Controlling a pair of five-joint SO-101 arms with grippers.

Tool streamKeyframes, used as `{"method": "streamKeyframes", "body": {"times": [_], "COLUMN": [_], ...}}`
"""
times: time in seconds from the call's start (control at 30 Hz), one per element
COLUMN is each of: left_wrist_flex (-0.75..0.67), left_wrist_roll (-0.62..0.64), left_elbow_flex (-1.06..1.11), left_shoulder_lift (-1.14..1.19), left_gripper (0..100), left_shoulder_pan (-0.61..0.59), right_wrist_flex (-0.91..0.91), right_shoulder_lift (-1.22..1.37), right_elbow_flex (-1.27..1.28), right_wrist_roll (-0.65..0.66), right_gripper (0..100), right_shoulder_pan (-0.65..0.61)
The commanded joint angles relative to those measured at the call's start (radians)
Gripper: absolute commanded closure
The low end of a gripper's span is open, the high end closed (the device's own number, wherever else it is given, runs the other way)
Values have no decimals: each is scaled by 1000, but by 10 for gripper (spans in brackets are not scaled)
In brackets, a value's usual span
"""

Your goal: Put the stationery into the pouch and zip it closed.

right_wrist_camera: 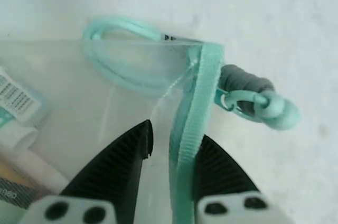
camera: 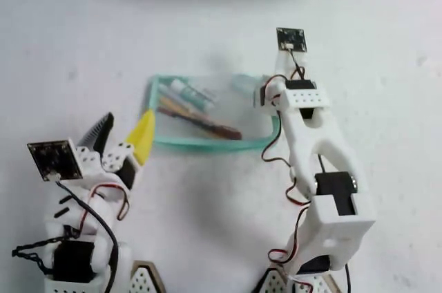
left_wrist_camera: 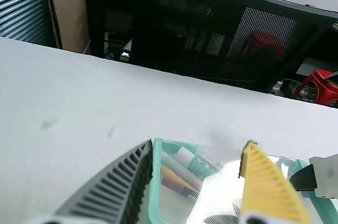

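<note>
The left end effector (camera: 130, 117) sits at the pouch's (camera: 207, 145) left end. It is released, and its grey and yellow jaws stand wide apart on either side of that end's corner. The yellow jaw seems to touch the pouch's edge.

The pouch lies flat on the table (camera: 207, 30). Through its clear wall I can see a white-and-teal tube (camera: 192, 92) and some brown and orange sticks (camera: 200, 119) lying lengthwise. I judge all the stationery to be inside, so only the zipping is left.

The right end effector (right_wrist_camera: 174, 134) is at the pouch's right end. It is also released, its black jaws narrowly apart across the teal end seam. One jaw is over the clear wall and the other is just outside the pouch. The zip pull (right_wrist_camera: 248, 100), a grey slider with a teal ring and bead, lies at that end's corner just beyond the jaws, and a teal cord loop (right_wrist_camera: 121, 26) is at the same corner. I cannot tell how far the zip is shut.

To zip well, the left end effector should clamp its corner to anchor the pouch. The right one should grip the pull itself, not the seam, and draw it straight along the zip line. The film should stay taut and the tube clear of the teeth.
</note>
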Motion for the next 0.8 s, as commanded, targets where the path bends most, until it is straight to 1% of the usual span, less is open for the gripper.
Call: {"method": "streamKeyframes", "body": {"times": [0.0,0.07,0.17,0.23,0.47,0.53,0.63,0.77], "left_wrist_flex": [-31,-31,-31,-31,-31,-46,-81,-80], "left_wrist_roll": [6,6,6,6,5,5,-44,-92], "left_elbow_flex": [-8,-8,-8,-8,-8,-6,2,-12], "left_shoulder_lift": [-2,-2,-2,-2,-2,-2,-2,-2], "left_gripper": [718,718,718,718,718,718,718,718], "left_shoulder_pan": [12,12,12,12,12,12,12,7], "right_wrist_flex": [-13,1,16,25,42,84,226,417], "right_shoulder_lift": [4,4,2,2,-7,-15,-76,-203], "right_elbow_flex": [-9,-9,-9,-8,-9,-26,-80,-160], "right_wrist_roll": [21,18,23,23,23,23,23,23], "right_gripper": [952,878,735,675,698,702,712,719], "right_shoulder_pan": [13,13,13,13,15,15,15,15]}}
